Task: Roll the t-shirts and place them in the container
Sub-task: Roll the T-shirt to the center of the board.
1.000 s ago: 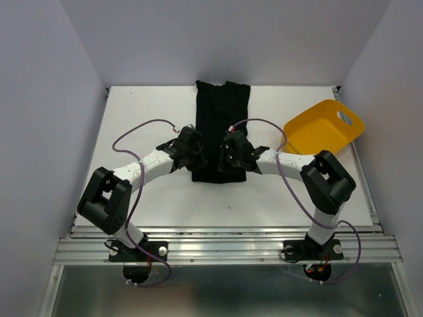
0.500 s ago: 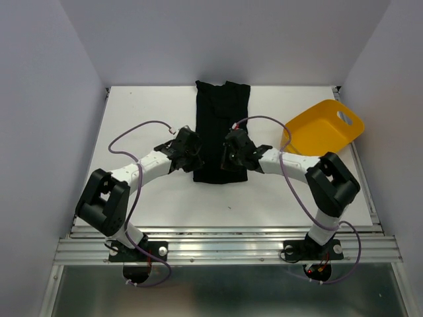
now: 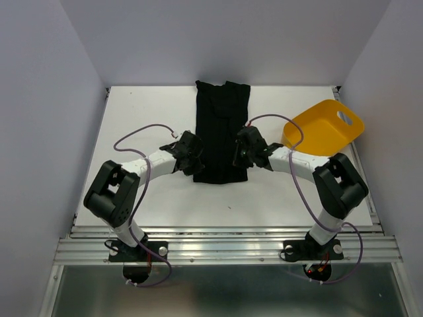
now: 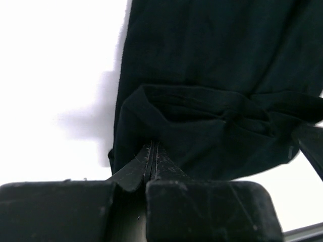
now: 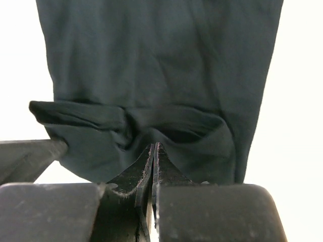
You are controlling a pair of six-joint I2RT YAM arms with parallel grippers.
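At the near edge, both arms are reaching forward and bending inward over the white worktop (image 3: 264, 198). The left fingers (image 4: 135, 171) are closing flat against each other, with their tips buried under a bunched fold of black cloth at the near left corner of the t-shirt (image 3: 222, 119), so they are pinching that hem. The right fingers (image 5: 135, 172) are doing the same at the near right corner, pressing tight together with the fabric puckering around their tips. Between the two grips, the near end of the shirt is curling up and over into a loose, low roll that is running across its width. Beyond the roll, the shirt is lying flat as a long narrow strip down the middle of the worktop, with soft creases running along it and its far end reaching the back edge. To the right, well apart from the shirt, a yellow plastic tub (image 3: 320, 129) is sitting tilted near the right edge of the worktop.
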